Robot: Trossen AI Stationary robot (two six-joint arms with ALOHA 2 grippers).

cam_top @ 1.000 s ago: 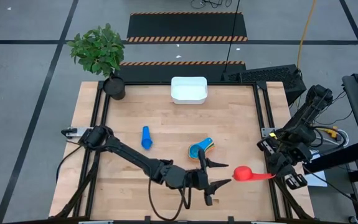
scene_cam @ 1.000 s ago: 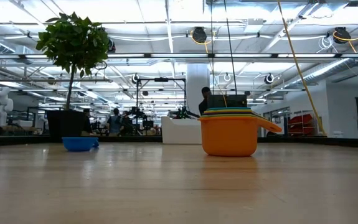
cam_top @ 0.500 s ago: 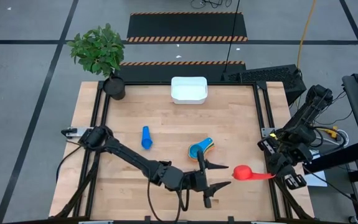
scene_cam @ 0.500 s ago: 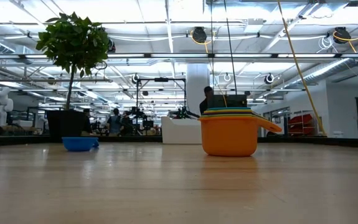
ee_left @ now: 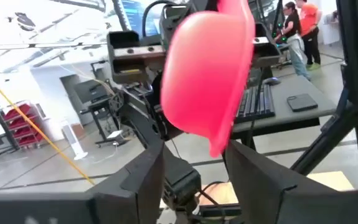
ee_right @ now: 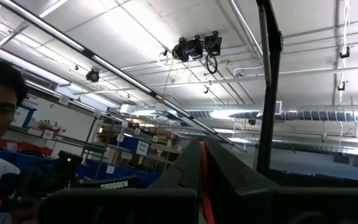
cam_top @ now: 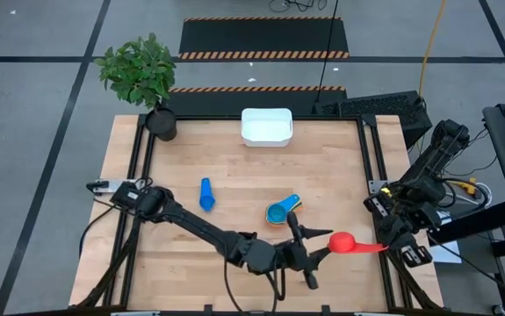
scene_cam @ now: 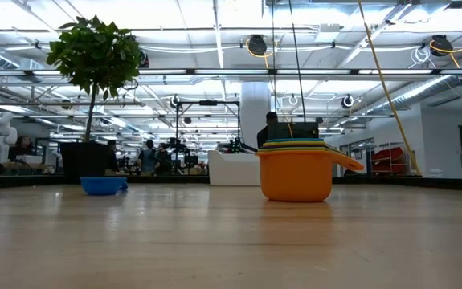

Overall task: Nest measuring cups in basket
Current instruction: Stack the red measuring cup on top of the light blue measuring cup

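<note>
The red measuring cup (cam_top: 342, 243) hangs over the table's near right part, held by my right gripper (cam_top: 389, 247), which is shut on it. My left gripper (cam_top: 321, 255) is open just left of the red bowl. In the left wrist view the bowl (ee_left: 207, 68) stands between and above its fingers (ee_left: 142, 180); I cannot tell whether they touch. A nested stack of cups (cam_top: 279, 211), light blue on top and orange at the bottom (scene_cam: 295, 172), stands on the table. A blue cup (cam_top: 205, 194) stands upright. The white basket (cam_top: 266, 126) stands at the far edge. My right gripper pinches the red cup's handle (cam_top: 373, 248) near its free end between its two fingers, coming slantwise upward from the table's right side, along the handle. A red strip of the handle (ee_right: 205, 186) shows between the fingers. The bowl sticks out toward the left, clear of the table.
A dark pot with a green plant (cam_top: 144, 75) stands at the far left corner. Black rails (cam_top: 371, 149) run along the table's sides. Bare wood lies between the stack and the basket. People show in the room beyond the table (scene_cam: 267, 128).
My left gripper has gone toward the table's right edge, closer to the red cup, and has stayed open. The red cup and my right gripper have kept still.
</note>
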